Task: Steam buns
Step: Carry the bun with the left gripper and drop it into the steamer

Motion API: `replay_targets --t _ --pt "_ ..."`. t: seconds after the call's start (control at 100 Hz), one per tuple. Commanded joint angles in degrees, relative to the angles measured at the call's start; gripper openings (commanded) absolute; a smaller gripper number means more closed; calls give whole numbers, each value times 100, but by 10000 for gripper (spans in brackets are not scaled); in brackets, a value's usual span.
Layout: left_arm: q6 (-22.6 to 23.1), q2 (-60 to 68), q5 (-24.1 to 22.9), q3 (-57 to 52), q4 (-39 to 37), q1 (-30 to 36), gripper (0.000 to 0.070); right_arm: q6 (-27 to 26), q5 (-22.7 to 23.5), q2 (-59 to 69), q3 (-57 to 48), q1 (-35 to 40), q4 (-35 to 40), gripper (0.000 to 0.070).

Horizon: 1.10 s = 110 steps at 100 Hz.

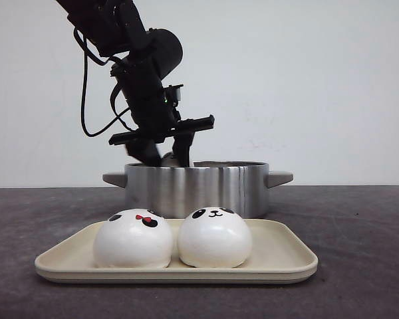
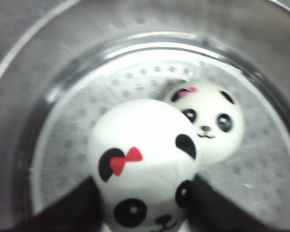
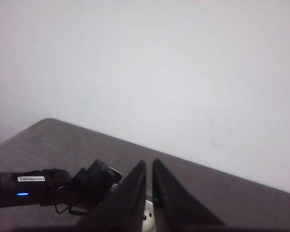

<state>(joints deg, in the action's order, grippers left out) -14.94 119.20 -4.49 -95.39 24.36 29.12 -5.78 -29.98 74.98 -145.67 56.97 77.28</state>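
Left hand [image 1: 165,158] reaches down into the steel pot [image 1: 196,188], its fingers [image 2: 67,208] opening on either side of a red-bow bun [image 2: 142,169]. That bun is above the perforated steamer plate [image 2: 67,140] inside the pot. Just beyond the hand, a second bun [image 2: 210,121] with a pink bow lies on that plate, touching or nearly touching the red-bow one; I cannot tell which.

In front of the hand and lower, nearer the camera, a cream tray [image 1: 279,256] sits on the dark surface [image 1: 359,226]. Two more buns rest on it side by side and touching: a red-bow bun on the tray [image 1: 133,238] almost directly below the hand, a plain-faced bun [image 1: 215,237] to its right.

Right hand [image 3: 149,203]: fingers nearly together, only a thin gap between them, holding nothing, raised above the surface.
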Motion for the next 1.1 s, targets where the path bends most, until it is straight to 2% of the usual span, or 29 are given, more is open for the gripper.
replay_targets --t 0.0,0.09,0.17,0.35,0.47,0.62,0.81,1.0,1.09 --pt "52 127 -52 -157 -9 24 495 42 -9 48 -142 66 400 17" --pt "59 127 -50 -157 15 15 577 42 -7 22 -138 66 400 17" --pt "59 127 -44 -160 13 15 700 42 -7 22 -131 66 402 17" --pt "59 116 -44 -208 57 15 700 68 -4 26 -107 66 424 17" --pt "-149 81 -37 -686 831 28 700 79 -2 22 197 66 426 17" --pt "-240 -87 -22 -1495 1683 173 700 -4 -2 -22 951 66 426 17" --pt "-199 -1027 -28 -1742 1803 424 700 -155 -11 -59 2354 59 387 17" --pt "48 -2153 -50 -1742 2103 664 700 -570 9 -275 3856 48 -444 17" --pt "170 -2686 -52 -1742 2398 732 700 -863 251 -407 4498 2 -894 17"
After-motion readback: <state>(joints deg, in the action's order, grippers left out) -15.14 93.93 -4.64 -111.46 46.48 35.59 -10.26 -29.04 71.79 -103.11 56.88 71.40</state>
